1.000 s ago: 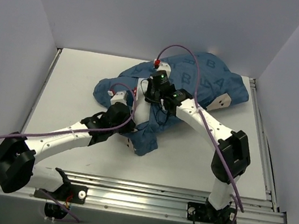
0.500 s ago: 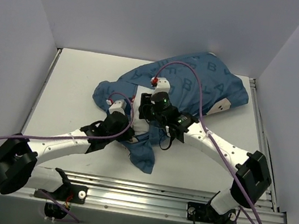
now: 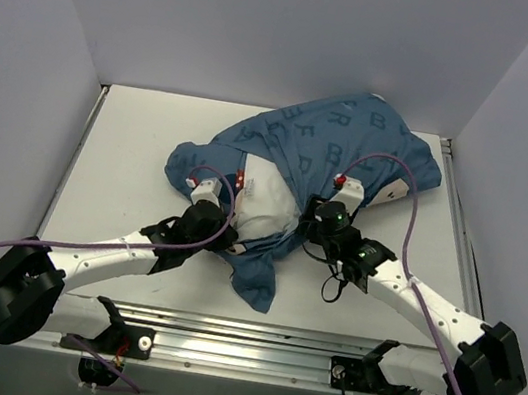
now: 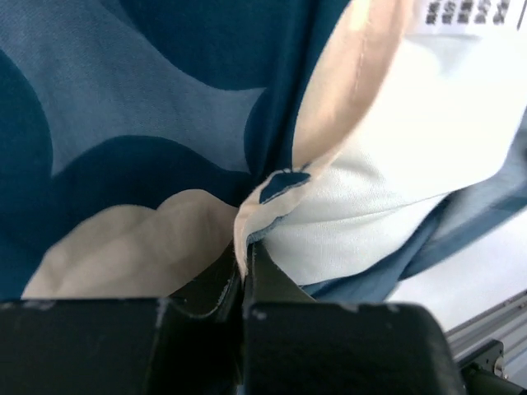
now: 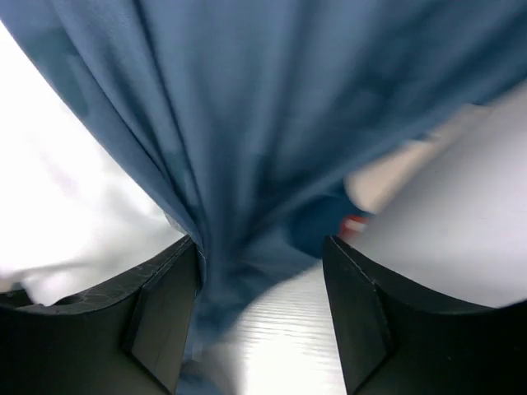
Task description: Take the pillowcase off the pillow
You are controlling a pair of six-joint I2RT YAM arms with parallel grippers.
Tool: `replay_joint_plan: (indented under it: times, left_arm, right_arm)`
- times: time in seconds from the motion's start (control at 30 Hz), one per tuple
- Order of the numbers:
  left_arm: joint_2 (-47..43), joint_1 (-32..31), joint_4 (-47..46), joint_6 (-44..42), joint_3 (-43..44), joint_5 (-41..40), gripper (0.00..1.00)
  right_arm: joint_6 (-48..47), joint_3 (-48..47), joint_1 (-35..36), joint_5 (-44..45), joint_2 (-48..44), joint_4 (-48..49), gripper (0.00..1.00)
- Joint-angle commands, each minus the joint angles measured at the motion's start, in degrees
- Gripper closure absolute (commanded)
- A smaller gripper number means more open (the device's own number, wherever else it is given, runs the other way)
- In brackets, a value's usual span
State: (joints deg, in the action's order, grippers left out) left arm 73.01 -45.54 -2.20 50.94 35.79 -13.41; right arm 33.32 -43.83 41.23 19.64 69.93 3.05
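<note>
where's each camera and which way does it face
Top external: above and behind the bases, looking down at table, pillowcase and pillow; left arm and right arm show.
Left wrist: on the left arm, facing along the left hand, shut on pillowcase cloth; only that hand shows.
Right wrist: on the right arm, facing along the open right hand at hanging cloth; only that hand shows.
Shared: both wrist views show blue cloth against white pillow.

Left hand (image 4: 245, 251) pinched tight, right hand (image 5: 262, 259) with fingers spread apart.
</note>
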Motion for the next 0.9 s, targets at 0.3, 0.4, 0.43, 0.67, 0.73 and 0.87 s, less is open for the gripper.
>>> replay_joint_plan:
  times: [0.3, 0.4, 0.43, 0.67, 0.73, 0.87]
  left_arm:
    - [1.61, 0.10, -3.34, -0.14, -0.98, 1.19, 0.97]
    - [1.08, -0.08, -3.60, 0.39, -1.69, 1.10, 0.97]
    - [0.82, 0.01, -3.69, 0.56, -1.86, 1.02, 0.97]
    - [0.38, -0.25, -4.04, 1.36, -2.92, 0.58, 0.97]
    - [0.55, -0.25, -4.22, 1.79, -3.01, 0.84, 0.97]
    - [0.55, -0.25, -4.13, 2.06, -3.45, 0.49, 0.97]
  right_arm:
    - [1.13, -10.82, 14.74, 11.74, 1.16, -3.59, 0.31]
    - [1.04, -13.54, 16.24, 11.74, 5.82, -1.38, 0.27]
    - [1.04, -14.34, 16.60, 11.56, 8.01, -1.12, 0.27]
    - [1.48, -14.18, 18.01, 10.15, 14.70, 6.09, 0.28]
    - [3.32, -14.17, 17.92, 11.55, 16.80, 5.13, 0.28]
    - [6.49, -12.34, 17.04, 13.15, 18.92, 2.40, 0.26]
